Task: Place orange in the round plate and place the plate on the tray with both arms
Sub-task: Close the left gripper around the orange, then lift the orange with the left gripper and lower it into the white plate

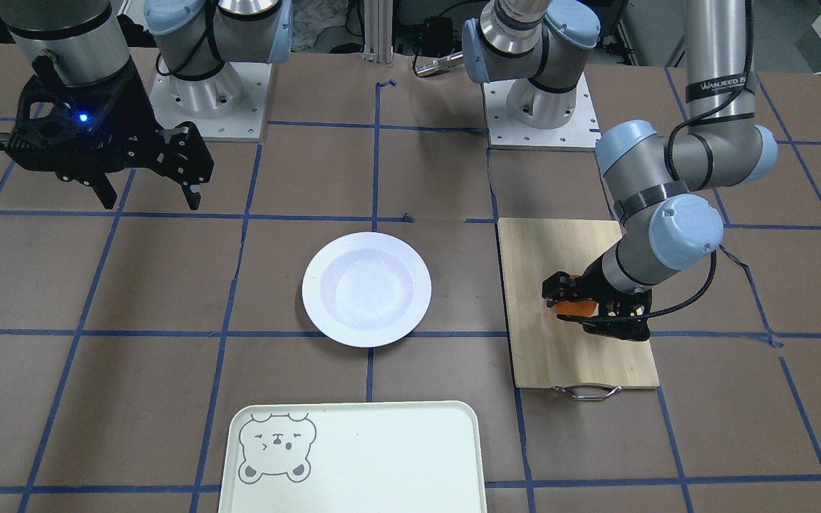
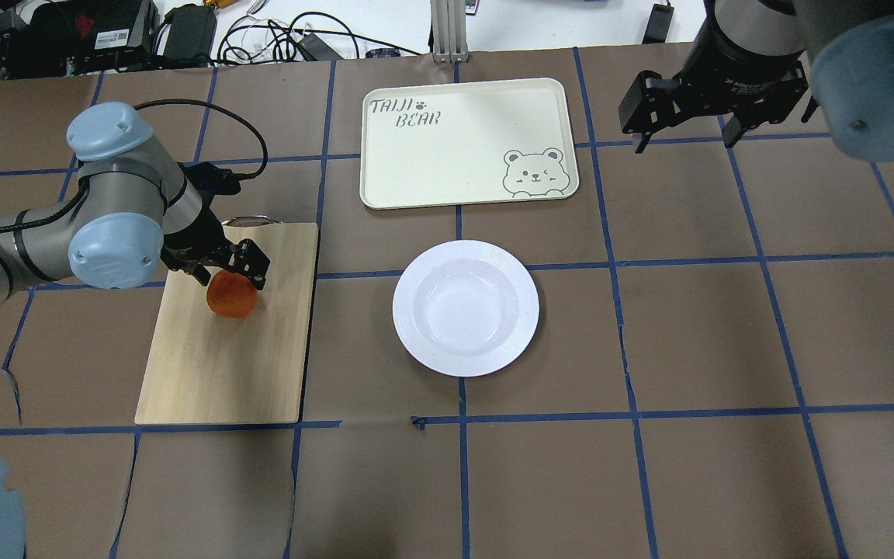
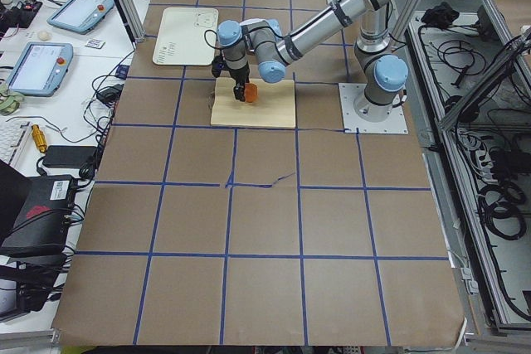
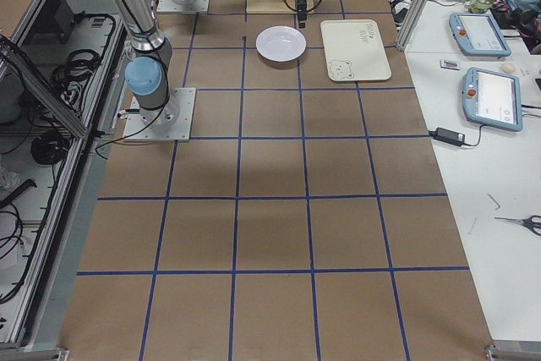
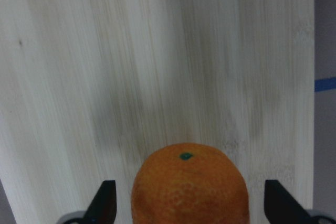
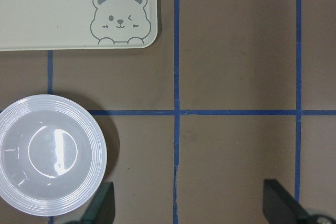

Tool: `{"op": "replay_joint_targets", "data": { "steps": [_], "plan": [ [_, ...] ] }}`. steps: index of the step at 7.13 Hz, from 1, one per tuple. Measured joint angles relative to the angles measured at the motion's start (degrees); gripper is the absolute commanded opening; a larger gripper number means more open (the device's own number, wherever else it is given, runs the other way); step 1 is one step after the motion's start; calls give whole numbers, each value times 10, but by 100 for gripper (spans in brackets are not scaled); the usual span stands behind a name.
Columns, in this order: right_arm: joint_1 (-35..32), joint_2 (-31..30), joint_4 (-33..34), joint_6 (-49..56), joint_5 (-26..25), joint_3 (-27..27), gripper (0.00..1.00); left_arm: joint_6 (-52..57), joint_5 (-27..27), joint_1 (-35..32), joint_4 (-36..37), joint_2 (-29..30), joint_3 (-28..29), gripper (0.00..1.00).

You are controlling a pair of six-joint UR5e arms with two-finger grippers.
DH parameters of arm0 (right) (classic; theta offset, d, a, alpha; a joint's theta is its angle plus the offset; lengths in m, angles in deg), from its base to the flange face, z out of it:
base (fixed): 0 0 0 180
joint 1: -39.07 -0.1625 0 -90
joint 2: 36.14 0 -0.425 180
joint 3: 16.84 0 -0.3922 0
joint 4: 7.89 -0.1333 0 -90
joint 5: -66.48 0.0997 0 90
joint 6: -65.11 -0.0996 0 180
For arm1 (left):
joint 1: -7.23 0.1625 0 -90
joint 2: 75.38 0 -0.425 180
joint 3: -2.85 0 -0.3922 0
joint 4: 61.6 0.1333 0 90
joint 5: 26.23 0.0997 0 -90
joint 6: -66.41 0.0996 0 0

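Observation:
The orange rests on a wooden cutting board. My left gripper is open and straddles the orange, with a small gap between the fruit and each finger. The white round plate lies bare on the table's middle. Beyond it is the pale tray with a bear face in one corner. High over the table, away from the plate, my right gripper hangs open with nothing in it; its wrist view looks down on the plate and the tray.
The cutting board has a metal handle on its far end. Brown paper with blue tape lines covers the table. Cables and boxes sit past the table's far edge, and tablets lie on a side bench.

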Motion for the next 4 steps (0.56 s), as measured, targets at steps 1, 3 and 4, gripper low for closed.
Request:
{"op": "replay_joint_targets", "data": {
  "steps": [1,3,4],
  "plan": [
    [0,0,0,0,0,0,100,-1,0,0,4,7,0,0],
    [0,0,-1,0,0,0,100,-4,-1,-2,7,3,11,0],
    [1,1,-1,0,-1,0,100,-16,-2,-10,-2,-3,36,0]
  ]
}}
